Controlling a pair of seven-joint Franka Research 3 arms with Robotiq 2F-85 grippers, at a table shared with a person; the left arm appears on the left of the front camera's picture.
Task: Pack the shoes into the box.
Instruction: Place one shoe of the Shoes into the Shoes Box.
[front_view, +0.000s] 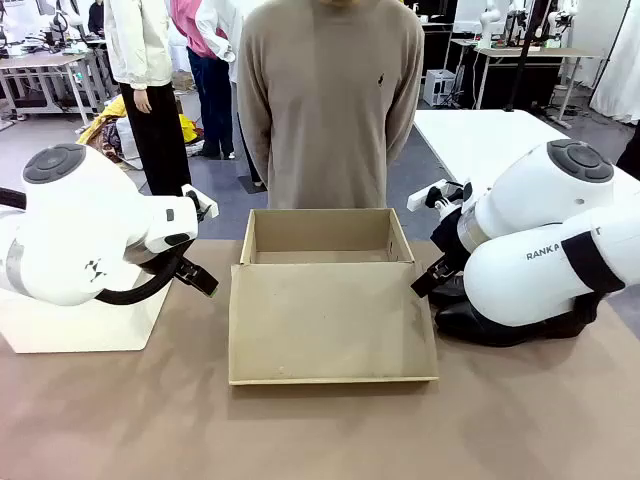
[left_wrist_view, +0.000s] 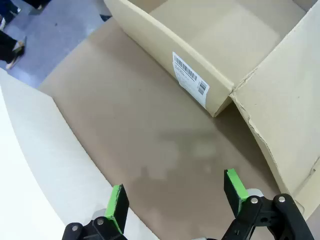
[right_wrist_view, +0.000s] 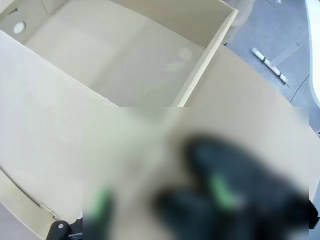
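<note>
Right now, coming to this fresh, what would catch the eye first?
The open tan box sits in the middle of the table, inside bare, its lid flap lying flat toward the robot. A person stands close behind it at the far edge; the black shoes lie to the right, half hidden under the right arm.

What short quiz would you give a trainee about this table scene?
1. Fill in: the shoes lie by the robot's ___ arm.
2. True or false: the box already holds one shoe.
3. The left gripper is: A) open above the table; B) shut on a shoe; C) shut on the box lid.
Key: 1 right; 2 false; 3 A.
</note>
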